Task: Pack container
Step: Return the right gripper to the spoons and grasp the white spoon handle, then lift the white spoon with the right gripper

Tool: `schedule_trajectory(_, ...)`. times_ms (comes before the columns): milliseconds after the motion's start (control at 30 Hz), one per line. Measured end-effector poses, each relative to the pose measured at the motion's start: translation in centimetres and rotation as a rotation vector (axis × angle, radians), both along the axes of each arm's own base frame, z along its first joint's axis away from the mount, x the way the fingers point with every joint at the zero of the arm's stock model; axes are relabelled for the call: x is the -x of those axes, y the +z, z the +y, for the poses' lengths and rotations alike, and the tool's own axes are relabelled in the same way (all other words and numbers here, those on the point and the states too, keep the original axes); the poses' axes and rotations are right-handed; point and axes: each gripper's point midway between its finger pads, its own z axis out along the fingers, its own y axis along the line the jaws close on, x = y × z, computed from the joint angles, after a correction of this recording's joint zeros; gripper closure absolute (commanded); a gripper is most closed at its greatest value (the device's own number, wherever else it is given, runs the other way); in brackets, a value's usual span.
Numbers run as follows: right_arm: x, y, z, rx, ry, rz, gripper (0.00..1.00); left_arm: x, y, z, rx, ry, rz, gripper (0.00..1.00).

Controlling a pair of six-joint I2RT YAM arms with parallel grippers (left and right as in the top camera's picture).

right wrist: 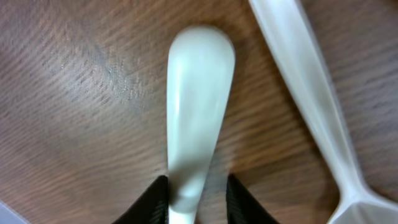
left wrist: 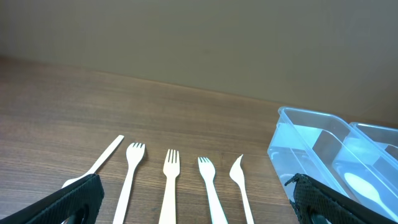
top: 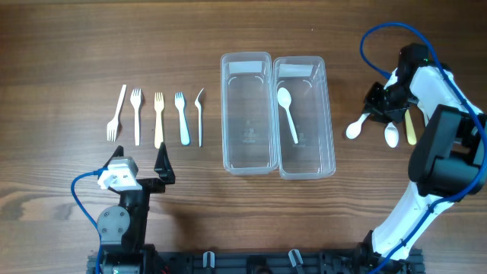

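Right claw (right wrist: 198, 199) narrowly straddles 1 white spoon (right wrist: 199, 93), not quite gripping its handle.

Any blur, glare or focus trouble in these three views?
Overhead: sharp and evenly lit, with mild reflections on the clear containers. Left wrist: forks crisp, no glare. Right wrist: very close, white spoon slightly soft with a dull sheen.

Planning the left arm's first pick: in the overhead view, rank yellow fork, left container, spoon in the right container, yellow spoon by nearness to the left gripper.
1. yellow fork, just beyond the left gripper
2. left container, to the right
3. white spoon, inside the right container
4. yellow spoon, far right
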Motion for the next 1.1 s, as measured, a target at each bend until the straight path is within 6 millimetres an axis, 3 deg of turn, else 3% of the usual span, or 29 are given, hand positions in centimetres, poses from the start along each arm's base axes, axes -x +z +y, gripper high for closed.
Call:
schedule_trajectory(133, 0.9, 0.0, 1.1, -0.055, -0.039, 0.041, 0.75, 0.0, 0.0, 0.0, 0.000, 0.000, 0.000, 0.00)
schedule_trajectory(233, 1.0, 0.0, 1.3, -0.069, -0.052, 0.044, 0.88, 0.0, 0.0, 0.0, 0.000, 0.000, 0.000, 0.00)
schedule_trajectory(400, 0.7, 0.0, 1.3, -0.073, -0.067, 0.035, 0.96, 0.0, 0.0, 0.0, 0.000, 0.000, 0.000, 0.00)
schedule_trajectory(600, 0.4, -0.1, 1.1, -0.061, -0.048, 0.019, 0.96, 0.0, 0.0, 0.0, 0.000, 0.000, 0.000, 0.00)
schedule_trajectory(867, -1.8, 0.4, 0.2, -0.013, 0.040, -0.080, 0.96, 0.0, 0.0, 0.0, 0.000, 0.000, 0.000, 0.00)
schedule_trajectory(1100, -5.6, 4.7, -0.4, 0.032, 0.148, -0.199, 0.96, 0.0, 0.0, 0.0, 0.000, 0.000, 0.000, 0.00)
